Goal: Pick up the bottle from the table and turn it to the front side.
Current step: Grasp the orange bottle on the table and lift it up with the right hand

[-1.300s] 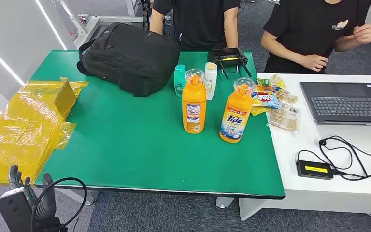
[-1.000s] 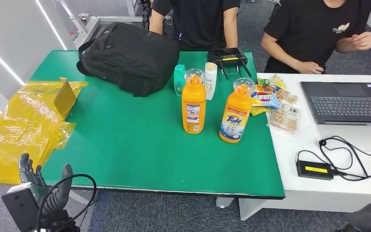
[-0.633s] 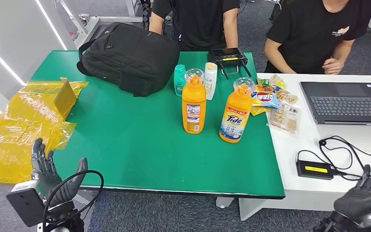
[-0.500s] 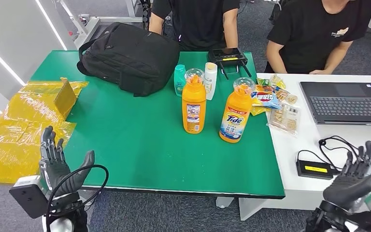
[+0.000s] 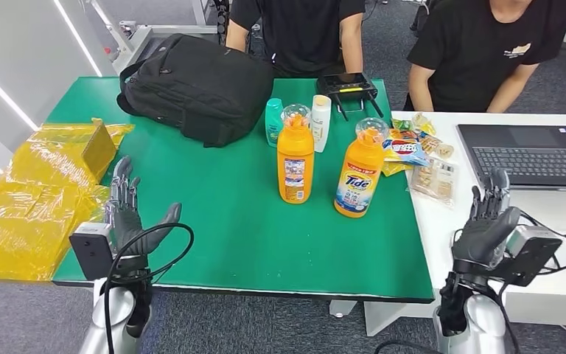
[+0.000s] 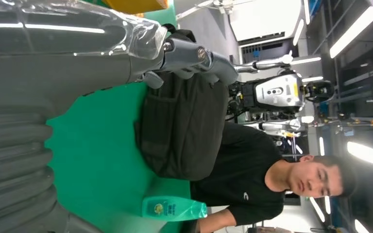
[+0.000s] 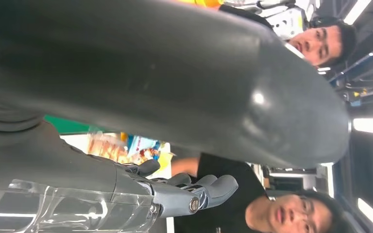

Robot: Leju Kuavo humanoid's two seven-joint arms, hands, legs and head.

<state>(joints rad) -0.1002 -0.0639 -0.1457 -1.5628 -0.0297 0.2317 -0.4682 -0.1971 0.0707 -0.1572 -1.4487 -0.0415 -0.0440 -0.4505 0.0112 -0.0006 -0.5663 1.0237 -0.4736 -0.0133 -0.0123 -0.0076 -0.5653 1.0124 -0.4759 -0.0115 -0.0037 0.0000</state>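
Both hands raised and empty at the near table edge; bottles not yet reached.

Nearest: left hand [image 5: 129, 214], fingers spread, holding nothing, above the near left corner of the green-topped table [image 5: 214, 236]; right hand [image 5: 486, 221], fingers extended and apart, holding nothing, beyond the table's right edge over the white desk [image 5: 449, 258]. Mid-table, well apart from both hands: orange plastic detergent bottle with clear cap, back label toward the robot [image 5: 295, 156]; just to its right, orange "Tide" bottle showing its front [image 5: 359, 171]. Judgement: the back-label bottle is the likely target. Approach level, wrap fingers round the mid-body, avoid nudging the Tide bottle, lift before rotating.
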